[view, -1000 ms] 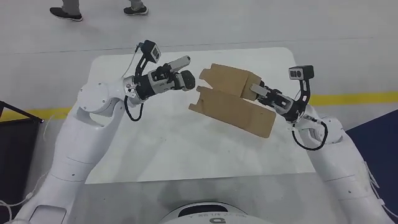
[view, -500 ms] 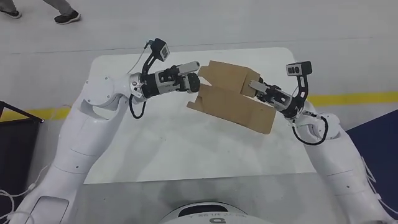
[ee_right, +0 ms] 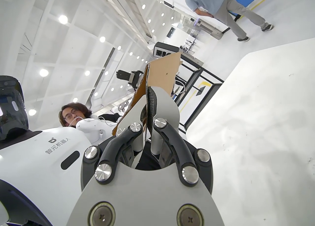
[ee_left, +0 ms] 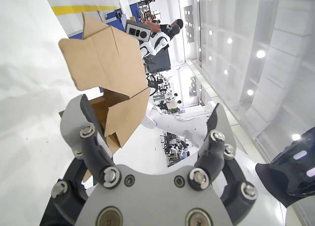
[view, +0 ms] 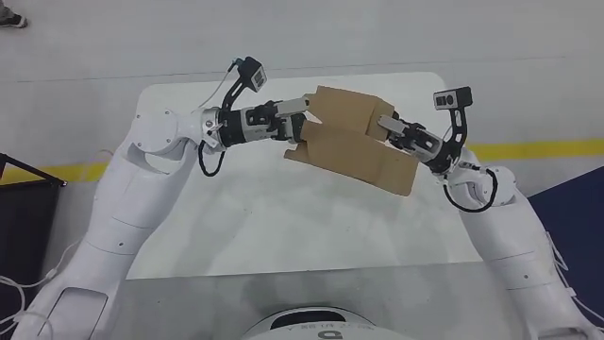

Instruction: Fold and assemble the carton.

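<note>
A brown cardboard carton [view: 351, 144], partly unfolded, hangs above the white table [view: 236, 217] at its far right. My right gripper [view: 385, 128] is shut on the carton's right edge; in the right wrist view the cardboard [ee_right: 163, 72] runs up from between the pinched fingers [ee_right: 153, 104]. My left gripper [view: 302, 121] is at the carton's left end and stands open. In the left wrist view the end flaps [ee_left: 105, 62] are close ahead, and one loose flap lies against one finger [ee_left: 86, 111] inside the wide gap of the gripper [ee_left: 150, 120].
The table's far edge and right edge lie close to the carton. The near and left parts of the tabletop are bare. A yellow floor line [view: 547, 149] runs past the table on the right.
My left arm has moved right, from a gap away to the carton's left flaps. The carton, held by the right gripper, has shifted slightly left and away.
</note>
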Controlling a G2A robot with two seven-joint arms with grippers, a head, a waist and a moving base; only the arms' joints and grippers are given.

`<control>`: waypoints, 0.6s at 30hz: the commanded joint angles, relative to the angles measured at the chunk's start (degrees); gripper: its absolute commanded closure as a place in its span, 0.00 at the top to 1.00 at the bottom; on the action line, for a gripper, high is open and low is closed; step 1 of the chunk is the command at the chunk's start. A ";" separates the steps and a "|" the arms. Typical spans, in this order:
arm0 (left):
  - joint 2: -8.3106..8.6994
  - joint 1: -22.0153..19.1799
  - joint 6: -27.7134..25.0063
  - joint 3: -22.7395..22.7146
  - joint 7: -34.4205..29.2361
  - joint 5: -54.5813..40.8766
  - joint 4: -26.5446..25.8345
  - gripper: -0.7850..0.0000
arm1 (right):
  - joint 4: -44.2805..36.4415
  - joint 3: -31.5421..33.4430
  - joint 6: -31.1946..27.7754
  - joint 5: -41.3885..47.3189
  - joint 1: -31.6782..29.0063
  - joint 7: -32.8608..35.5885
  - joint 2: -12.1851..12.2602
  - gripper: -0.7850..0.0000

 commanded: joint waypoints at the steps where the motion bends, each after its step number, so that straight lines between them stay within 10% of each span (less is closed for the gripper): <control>1: -0.04 -0.31 -0.24 0.19 -1.13 -0.23 0.12 0.86 | 0.41 -0.22 0.11 0.02 0.33 0.05 -0.09 0.00; 7: -0.18 -1.30 -0.53 0.59 -0.95 0.79 0.15 0.55 | 1.86 -1.06 0.93 -0.80 1.24 0.02 -0.35 0.00; 18: -0.19 -3.92 1.79 4.00 -1.34 11.76 -2.22 0.48 | 3.99 -1.79 2.22 -2.92 2.38 -1.05 -0.70 0.00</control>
